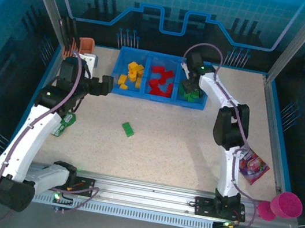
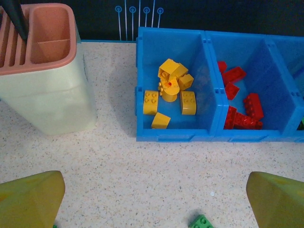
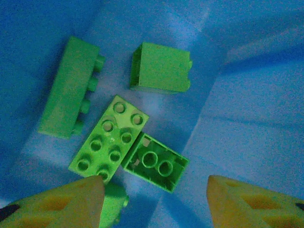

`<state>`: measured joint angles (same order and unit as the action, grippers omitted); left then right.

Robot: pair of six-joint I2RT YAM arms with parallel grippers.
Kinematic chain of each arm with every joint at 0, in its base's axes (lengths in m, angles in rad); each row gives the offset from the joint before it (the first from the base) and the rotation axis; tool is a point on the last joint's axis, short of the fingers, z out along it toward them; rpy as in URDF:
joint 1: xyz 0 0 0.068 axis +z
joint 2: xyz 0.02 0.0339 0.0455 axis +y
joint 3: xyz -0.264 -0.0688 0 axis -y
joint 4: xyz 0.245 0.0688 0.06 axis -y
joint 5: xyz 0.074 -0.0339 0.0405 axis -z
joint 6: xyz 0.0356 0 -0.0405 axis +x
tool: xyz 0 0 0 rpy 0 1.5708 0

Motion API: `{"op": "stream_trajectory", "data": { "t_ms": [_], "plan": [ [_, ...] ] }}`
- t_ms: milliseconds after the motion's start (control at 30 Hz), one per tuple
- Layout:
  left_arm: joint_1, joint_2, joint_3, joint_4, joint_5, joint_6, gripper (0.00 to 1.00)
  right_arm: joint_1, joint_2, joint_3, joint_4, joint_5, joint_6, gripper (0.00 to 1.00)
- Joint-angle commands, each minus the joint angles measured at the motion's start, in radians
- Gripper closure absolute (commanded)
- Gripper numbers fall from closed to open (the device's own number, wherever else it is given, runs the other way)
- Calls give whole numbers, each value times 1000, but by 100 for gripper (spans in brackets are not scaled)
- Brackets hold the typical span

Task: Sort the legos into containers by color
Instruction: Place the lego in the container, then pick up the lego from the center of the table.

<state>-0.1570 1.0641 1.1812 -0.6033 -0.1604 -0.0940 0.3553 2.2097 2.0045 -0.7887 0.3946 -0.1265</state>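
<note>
Right wrist view: the right jaws stand spread and empty above green legos [image 3: 109, 140] lying loose in the right compartment of the blue tray [image 3: 247, 118]. Left jaws stand spread, short of the tray.

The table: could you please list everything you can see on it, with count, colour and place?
blue tray: one, blue, three compartments, far side
yellow bricks: about seven, yellow, left compartment
red bricks: several, red, middle compartment
green bricks: at least five, green, right compartment
loose brick: one, green, mid-table
cup: one, pale with orange-pink rim, left of tray
snack packet: one, green, left side
purple packet: one, purple, right side
pink cup: one, pink, near right corner
left gripper: one, yellow fingers, open, facing the tray
right gripper: one, yellow fingers, open, over green bricks
</note>
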Motion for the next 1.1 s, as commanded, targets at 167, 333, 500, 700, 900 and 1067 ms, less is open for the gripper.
{"op": "stream_trajectory", "data": {
  "t_ms": [167, 333, 500, 700, 900, 1067],
  "plan": [
    [10, -49, 26, 0, 32, 17, 1, 147, -304, -234, -1, -154, 190, 34],
    [10, -88, 4, 14, 29, 17, 1, 314, -336, -369, 53, -212, 441, 7],
    [10, -139, -32, 40, 31, 11, 1, 471, -248, -382, 123, -259, 543, 0],
    [9, -193, -69, 53, 26, 4, 1, 542, -101, -307, 133, -361, 576, 0],
    [10, -208, -97, 71, 30, 2, 1, 567, 17, -163, 48, -347, 531, 1],
    [10, -210, -107, 83, 26, 14, 1, 589, 75, -112, -8, -318, 516, 6]
  ]
}}
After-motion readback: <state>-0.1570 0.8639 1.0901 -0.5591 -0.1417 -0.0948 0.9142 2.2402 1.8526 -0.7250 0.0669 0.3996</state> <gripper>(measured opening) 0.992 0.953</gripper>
